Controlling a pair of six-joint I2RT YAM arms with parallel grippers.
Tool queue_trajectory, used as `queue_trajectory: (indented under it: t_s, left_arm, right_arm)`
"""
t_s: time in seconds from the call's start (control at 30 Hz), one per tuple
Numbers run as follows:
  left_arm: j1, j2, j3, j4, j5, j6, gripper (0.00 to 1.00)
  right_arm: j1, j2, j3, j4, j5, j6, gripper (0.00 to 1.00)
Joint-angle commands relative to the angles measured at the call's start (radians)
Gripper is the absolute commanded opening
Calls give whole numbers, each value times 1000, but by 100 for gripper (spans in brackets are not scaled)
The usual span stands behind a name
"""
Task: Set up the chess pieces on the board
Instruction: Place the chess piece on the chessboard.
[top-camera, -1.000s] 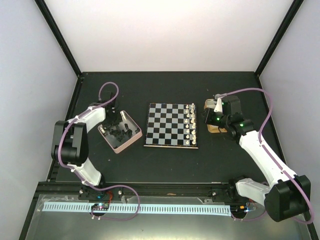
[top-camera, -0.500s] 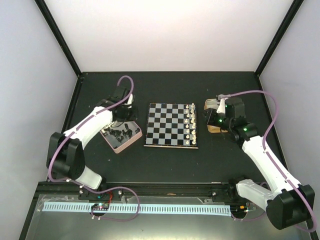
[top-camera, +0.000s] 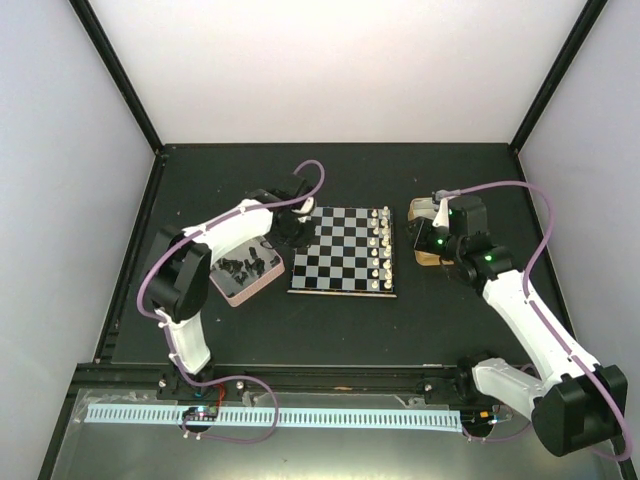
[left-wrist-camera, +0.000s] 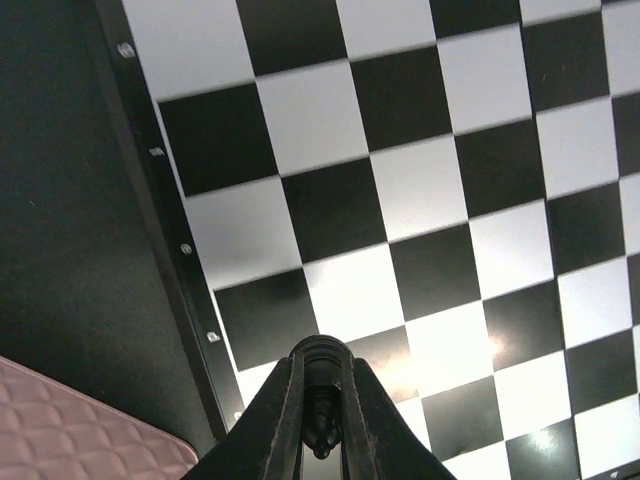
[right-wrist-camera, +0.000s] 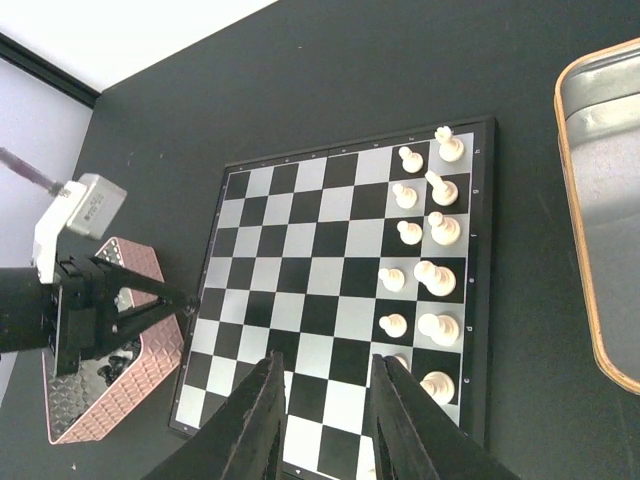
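- Black chess piece (left-wrist-camera: 318, 425): pinched between the fingers of the left pincer (left-wrist-camera: 320, 370), which is closed down to the piece's width. It hangs over the squares along the left edge of the chessboard (top-camera: 343, 250).
- Other black pieces (top-camera: 238, 266): lying loose in the pink-rimmed tin (top-camera: 258, 287), just left of the board.
- White pieces (top-camera: 380, 250): standing in two files along the board's right edge.
- Right pincer (right-wrist-camera: 328, 365): fingers parted wide, holding nothing, positioned at the gold-rimmed tin (right-wrist-camera: 610, 230) on the desk (top-camera: 330, 320), right of the board.

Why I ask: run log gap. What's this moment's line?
left gripper: shut on chess piece, over board | right gripper: open, empty | white pieces: on board
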Motion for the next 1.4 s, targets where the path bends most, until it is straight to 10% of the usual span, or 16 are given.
queue_trajectory:
  t_s: [0.0, 0.53, 1.37]
  left_arm:
    - [-40, -1, -37, -16, -38, 19, 7]
    - [-58, 19, -79, -36, -121, -21, 8]
    - [-42, -35, -60, -27, -37, -6, 40]
  right_arm:
    - [0, 6, -19, 24, 12, 0, 25]
    - [0, 9, -33, 22, 6, 1, 25]
    - [0, -7, -29, 17, 0, 12, 26]
